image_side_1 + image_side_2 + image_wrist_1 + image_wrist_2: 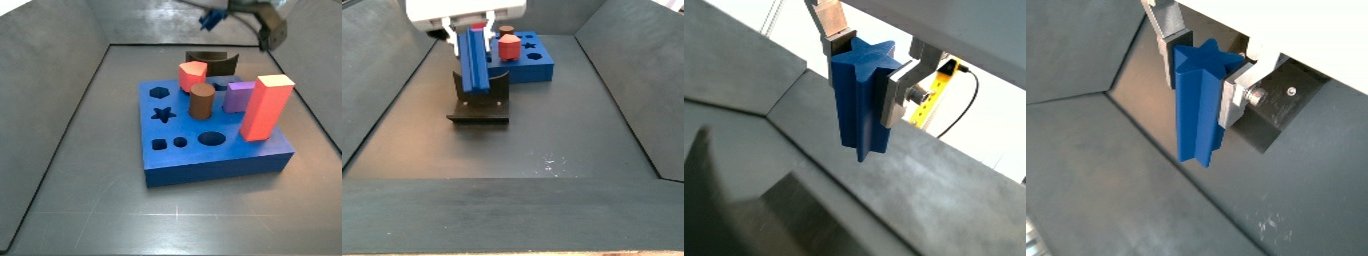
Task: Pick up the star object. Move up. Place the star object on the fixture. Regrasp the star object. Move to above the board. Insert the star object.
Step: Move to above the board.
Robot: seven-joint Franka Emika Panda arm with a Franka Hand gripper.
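My gripper (865, 80) is shut on the star object (861, 95), a long blue star-shaped prism held by its upper end and hanging tilted between the silver fingers; both wrist views show it (1199, 100). In a side view the gripper (476, 30) holds the star object (474, 62) in front of the fixture (481, 106); I cannot tell whether they touch. In the opposite side view the gripper (243, 16) is blurred at the top edge, high above the fixture (210, 61). The blue board (227, 165) has an empty star hole (162, 114).
On the board stand a tall red block (267, 105), a purple piece (239, 97), a brown cylinder (201, 100) and a pink-red piece (193, 73). Grey walls enclose the floor. A yellow device with a cable (931, 95) lies beyond the wall.
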